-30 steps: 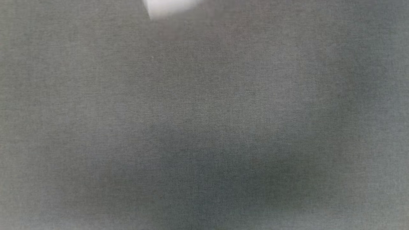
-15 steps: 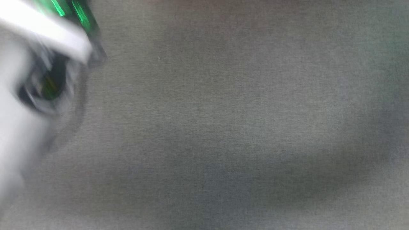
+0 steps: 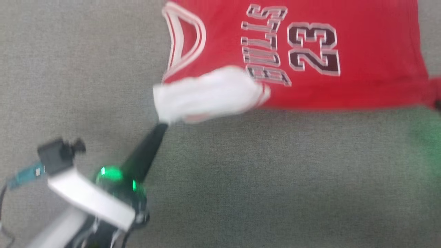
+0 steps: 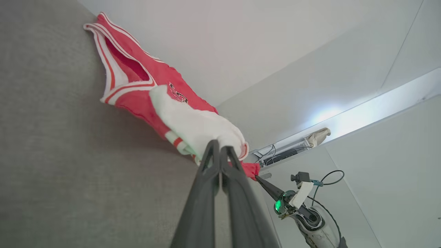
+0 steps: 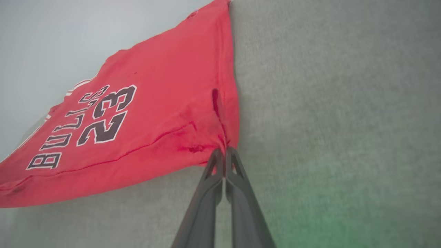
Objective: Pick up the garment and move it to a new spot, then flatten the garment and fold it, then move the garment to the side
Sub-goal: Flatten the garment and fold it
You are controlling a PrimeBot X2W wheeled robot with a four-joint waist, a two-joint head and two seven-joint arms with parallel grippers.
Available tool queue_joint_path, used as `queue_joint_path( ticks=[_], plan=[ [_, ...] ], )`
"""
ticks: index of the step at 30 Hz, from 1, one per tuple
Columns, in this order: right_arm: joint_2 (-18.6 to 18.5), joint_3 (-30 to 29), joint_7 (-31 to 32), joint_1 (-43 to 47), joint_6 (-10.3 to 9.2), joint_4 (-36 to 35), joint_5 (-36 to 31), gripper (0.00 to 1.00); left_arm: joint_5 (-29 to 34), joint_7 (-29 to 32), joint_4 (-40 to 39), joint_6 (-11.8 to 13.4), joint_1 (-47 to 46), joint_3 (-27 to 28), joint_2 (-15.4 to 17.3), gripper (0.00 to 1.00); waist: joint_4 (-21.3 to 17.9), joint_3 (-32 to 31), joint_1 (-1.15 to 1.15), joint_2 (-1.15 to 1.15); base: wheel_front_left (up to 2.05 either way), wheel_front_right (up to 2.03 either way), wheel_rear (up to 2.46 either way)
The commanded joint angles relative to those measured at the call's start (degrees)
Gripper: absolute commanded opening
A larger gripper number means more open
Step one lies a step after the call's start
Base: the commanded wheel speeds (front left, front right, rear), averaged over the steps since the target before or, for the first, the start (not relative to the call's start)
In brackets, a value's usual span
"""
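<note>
Head view: the jersey [image 3: 344,51] spreads across the top over the grey fabric surface [image 3: 258,179]. The left gripper [image 3: 162,124], fingers together, pinches its white sleeve [image 3: 206,94]. Left wrist view: the two dark fingers are clamped on that sleeve's edge. Right wrist view: the right gripper [image 5: 224,151] is clamped on the jersey's red bottom corner.
</note>
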Motion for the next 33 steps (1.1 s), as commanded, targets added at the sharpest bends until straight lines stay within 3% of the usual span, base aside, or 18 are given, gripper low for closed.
queue_joint_path(
  ticks=[1,8,13,21,33],
  plan=[
    [0.26,-1.08,1.5,3.42,0.03,-2.87,0.51,0.0,0.57,-0.27,-1.87,0.03,2.9,0.73,0.47,0.0,-0.22,-0.49,0.0,0.0,0.0,0.0,0.0],
    [4.52,-9.25,7.65,19.14,0.03,-16.22,2.01,0.0,3.76,-0.27,-9.56,0.03,18.0,5.1,0.98,0.0,-1.05,-1.96,0.0,0.0,0.0,0.0,0.0],
    [8.51,-13.29,10.27,23.02,0.03,-21.98,1.05,0.0,6.77,-0.27,-13.63,0.02,22.37,5.91,2.24,0.0,-1.73,-1.68,0.0,0.0,0.0,0.0,0.0],
    [11.0,-12.65,12.48,13.65,0.03,-20.04,-3.18,0.0,5.16,2.0,-9.65,0.03,6.97,2.69,4.84,0.0,-1.98,-1.47,0.0,0.0,0.0,0.0,0.0],
    [11.54,-10.11,9.13,-0.75,0.03,-9.49,-7.36,0.0,-0.54,5.75,7.19,0.03,-12.86,1.99,3.01,0.0,-4.02,2.96,0.0,0.0,0.0,0.0,0.0]
  ],
)
